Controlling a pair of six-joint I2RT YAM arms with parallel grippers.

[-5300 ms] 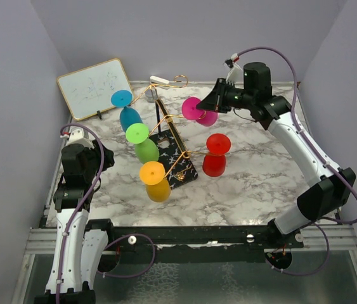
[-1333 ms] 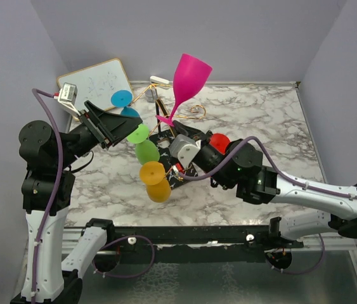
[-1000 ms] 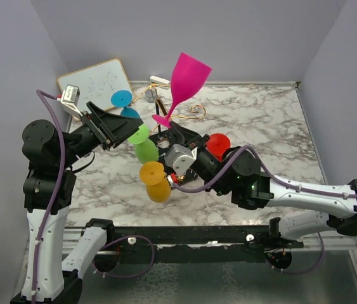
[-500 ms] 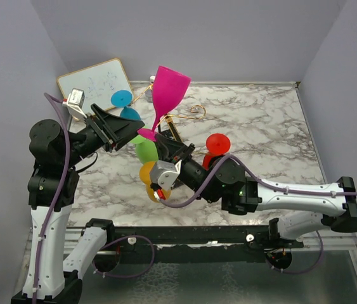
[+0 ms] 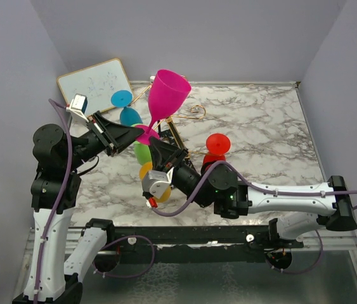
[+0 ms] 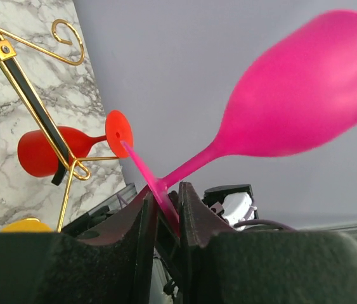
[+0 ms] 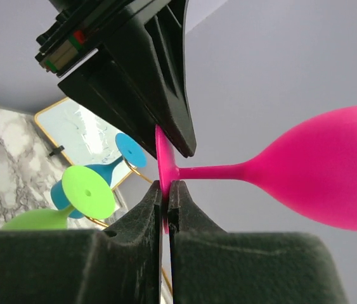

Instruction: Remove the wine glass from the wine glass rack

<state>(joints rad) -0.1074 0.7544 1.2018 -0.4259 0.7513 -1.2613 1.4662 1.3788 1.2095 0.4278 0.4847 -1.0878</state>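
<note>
The magenta wine glass [image 5: 168, 92] is off the rack, held bowl-up in the air. My right gripper [image 5: 155, 144] is shut on the lower edge of its foot, as the right wrist view [image 7: 165, 190] shows. My left gripper [image 5: 134, 132] comes from the left. Its jaws stand on both sides of the same foot, with a gap left in the left wrist view [image 6: 165, 196]. The gold wire rack [image 5: 173, 130] stands behind. It holds blue [image 5: 122, 98], green [image 5: 142, 152], yellow [image 5: 145, 172] and red [image 5: 217, 144] glasses.
A framed whiteboard [image 5: 92, 85] leans at the back left. The rack's black post [image 6: 32, 101] and the red glass [image 6: 51, 149] lie below the left gripper. My right arm stretches across the front of the table, hiding most of the rack's base.
The right arm has carried the magenta glass up and to the left. The left gripper has come in to meet it, and the glass's foot now sits between its jaws.
</note>
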